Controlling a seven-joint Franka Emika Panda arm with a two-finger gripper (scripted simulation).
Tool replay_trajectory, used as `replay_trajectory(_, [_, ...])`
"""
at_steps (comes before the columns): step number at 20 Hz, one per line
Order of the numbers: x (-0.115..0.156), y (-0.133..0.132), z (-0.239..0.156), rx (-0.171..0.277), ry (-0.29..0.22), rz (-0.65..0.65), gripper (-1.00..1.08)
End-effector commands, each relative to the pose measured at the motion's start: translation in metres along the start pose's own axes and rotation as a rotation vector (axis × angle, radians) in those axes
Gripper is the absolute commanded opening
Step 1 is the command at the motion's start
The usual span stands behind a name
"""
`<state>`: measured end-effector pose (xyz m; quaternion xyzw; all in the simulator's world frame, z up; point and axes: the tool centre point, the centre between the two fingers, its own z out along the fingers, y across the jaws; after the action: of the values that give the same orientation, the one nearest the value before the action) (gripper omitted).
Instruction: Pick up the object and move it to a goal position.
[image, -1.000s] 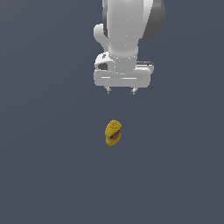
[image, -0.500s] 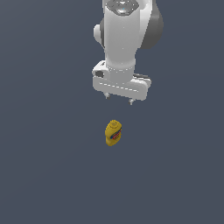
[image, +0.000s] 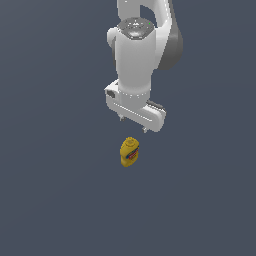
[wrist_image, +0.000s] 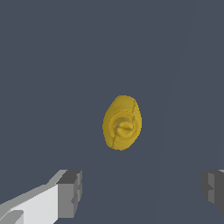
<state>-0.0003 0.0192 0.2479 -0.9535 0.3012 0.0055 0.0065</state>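
Bottle (image: 129, 152) first: it is a small yellow squeeze bottle with a curved body and a yellow cap, standing upright on the dark grey floor (image: 55, 190), and in the exterior view a red, blue and white label shows on its side. From my wrist camera I see it from above (wrist_image: 122, 122): an oval yellow shape with the round cap in its middle and a faint seam down one side; the label does not show from there. It stands alone, touching nothing but the floor. My claw (image: 133, 124) hangs above it and apart from it, with a clear gap between my fingertips and the cap. My fingers (wrist_image: 70, 193) are spread wide, one grey pad at each side of the wrist picture, and nothing is between them; the bottle sits in the open span ahead of them, not between the pads. Compared with a second ago, my arm has swung down and forward, so that my claw now sits much closer over the bottle, and my hand has turned, its bar now slanting across the exterior view rather than lying level. The bottle itself has not moved from its spot.
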Motion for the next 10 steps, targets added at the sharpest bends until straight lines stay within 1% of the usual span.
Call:
replay_trajectory(1, [0.007, -0.001, 0.006, -0.002, 0.003, 0.067, 1.00])
replay_trajectory(5, [0.015, -0.003, 0.015, -0.004, 0.008, 0.151, 1.00])
replay_trajectory(10, [0.022, -0.004, 0.022, -0.006, 0.013, 0.224, 1.00])
